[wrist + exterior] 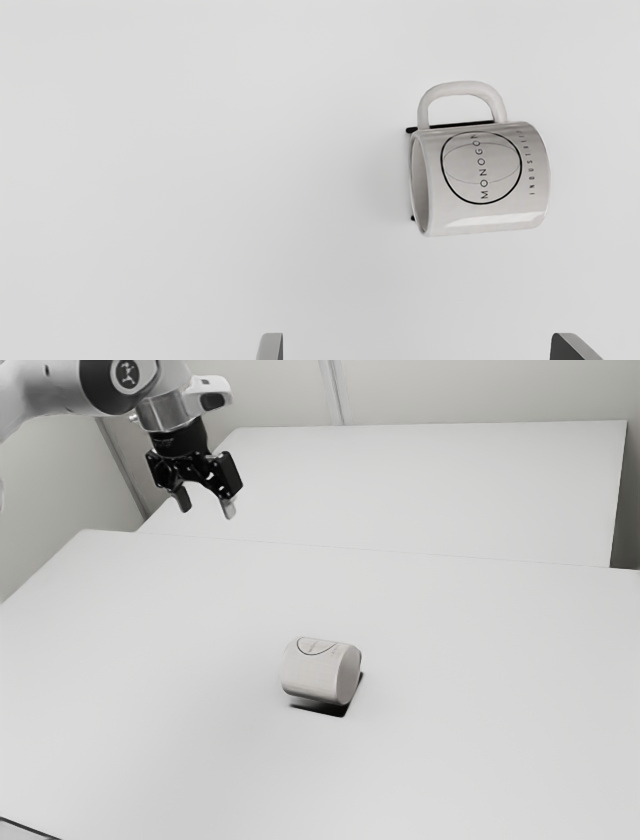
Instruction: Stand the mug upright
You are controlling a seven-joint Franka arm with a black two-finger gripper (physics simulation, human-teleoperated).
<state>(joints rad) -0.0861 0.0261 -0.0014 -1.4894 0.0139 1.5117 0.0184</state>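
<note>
My gripper point(206, 508) hangs high over the table, up and to the left of the mug in the exterior view, clear of it. The white mug point(320, 671) lies on its side on the table, its base facing the exterior view's right. In the wrist view the mug point(485, 175) shows its round logo, its handle sticking out along the tabletop and part of its open mouth. There my gripper point(417, 345) has its two fingers wide apart with nothing between them.
The white table point(180, 660) stretches around the mug on all sides. Another white surface point(420, 490) stands behind it, against pale walls. A dark-edged item point(30, 828) shows at the exterior view's bottom left corner.
</note>
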